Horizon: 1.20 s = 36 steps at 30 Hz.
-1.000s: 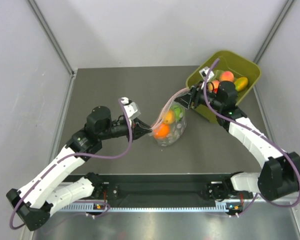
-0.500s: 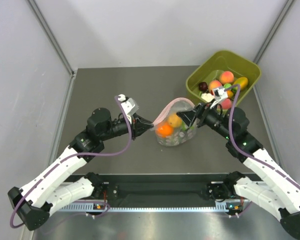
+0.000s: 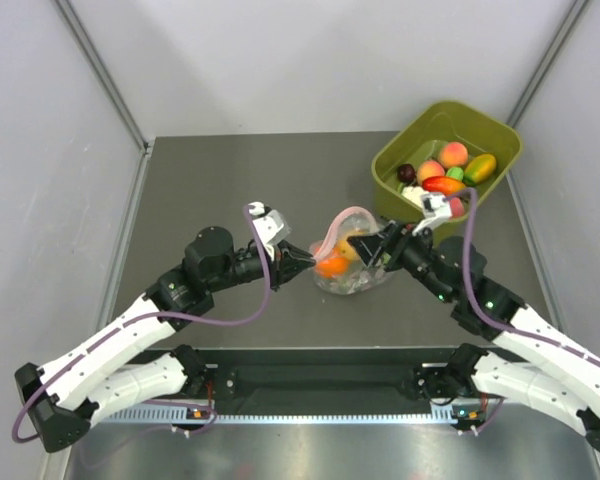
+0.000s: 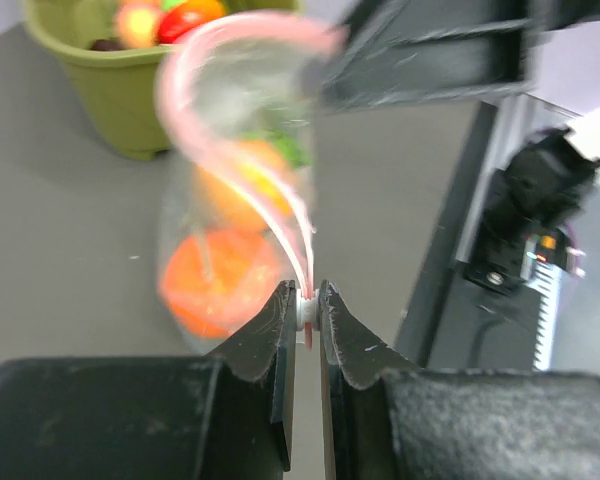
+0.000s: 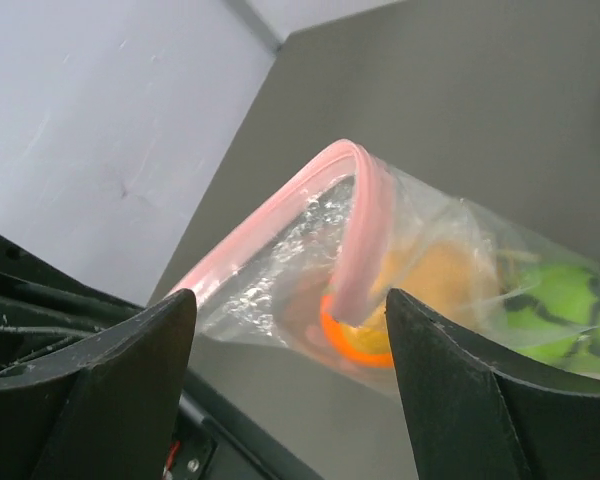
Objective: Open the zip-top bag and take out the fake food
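The zip-top bag [image 3: 352, 268] hangs from my left gripper over mid-table, its pink zip strip [image 3: 332, 232] arching up. Inside show the fake food: a round orange fruit [image 3: 330, 265], a yellow-orange one [image 3: 354, 248] and a green one [image 5: 565, 295]. My left gripper [image 3: 306, 258] is at the bag's left end, shut on the white slider and pink strip [image 4: 308, 310]. My right gripper [image 3: 372, 246] is open at the bag's right side; in the right wrist view its jaws [image 5: 290, 295] stand wide apart with the bag [image 5: 280, 260] just beyond them, not touching.
An olive-green tub [image 3: 500, 135] with several toy fruits stands at the back right, close behind my right arm. It also shows in the left wrist view [image 4: 110, 95]. Grey walls close the table on the left, back and right.
My right gripper has swung from the tub's edge toward the table's front, to the bag's right side. My left gripper has moved a little right. The pink strip has gone from stretched to slack and arched.
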{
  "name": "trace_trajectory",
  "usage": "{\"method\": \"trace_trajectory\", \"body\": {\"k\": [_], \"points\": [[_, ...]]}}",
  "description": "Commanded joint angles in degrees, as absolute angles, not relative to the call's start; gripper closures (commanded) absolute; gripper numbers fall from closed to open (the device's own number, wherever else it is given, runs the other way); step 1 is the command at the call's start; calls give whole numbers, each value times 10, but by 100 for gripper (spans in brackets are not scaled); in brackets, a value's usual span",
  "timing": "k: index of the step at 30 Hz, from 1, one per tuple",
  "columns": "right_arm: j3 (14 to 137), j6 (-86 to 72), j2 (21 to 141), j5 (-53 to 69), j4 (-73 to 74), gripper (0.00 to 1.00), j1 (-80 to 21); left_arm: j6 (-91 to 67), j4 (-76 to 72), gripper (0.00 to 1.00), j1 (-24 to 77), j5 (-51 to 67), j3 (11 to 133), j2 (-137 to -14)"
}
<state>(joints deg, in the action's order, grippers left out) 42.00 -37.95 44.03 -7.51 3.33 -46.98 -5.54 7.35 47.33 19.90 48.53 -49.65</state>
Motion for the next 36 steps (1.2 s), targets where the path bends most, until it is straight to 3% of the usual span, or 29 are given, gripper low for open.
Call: {"method": "trace_trajectory", "body": {"k": [1,6,10,18,36], "points": [[442,-363,357,-255,118,24,-496,-41,58,100,475,132,483,-480],[444,-368,272,-336,231,24,-497,-44,59,100,475,102,483,-475],[446,-381,253,-297,244,26,-497,-43,56,100,483,105,487,-495],[410,-418,308,-152,130,31,-514,-5,68,100,526,25,490,-511],[405,-429,431,-145,-12,29,-526,53,85,100,622,-99,489,-534]]}}
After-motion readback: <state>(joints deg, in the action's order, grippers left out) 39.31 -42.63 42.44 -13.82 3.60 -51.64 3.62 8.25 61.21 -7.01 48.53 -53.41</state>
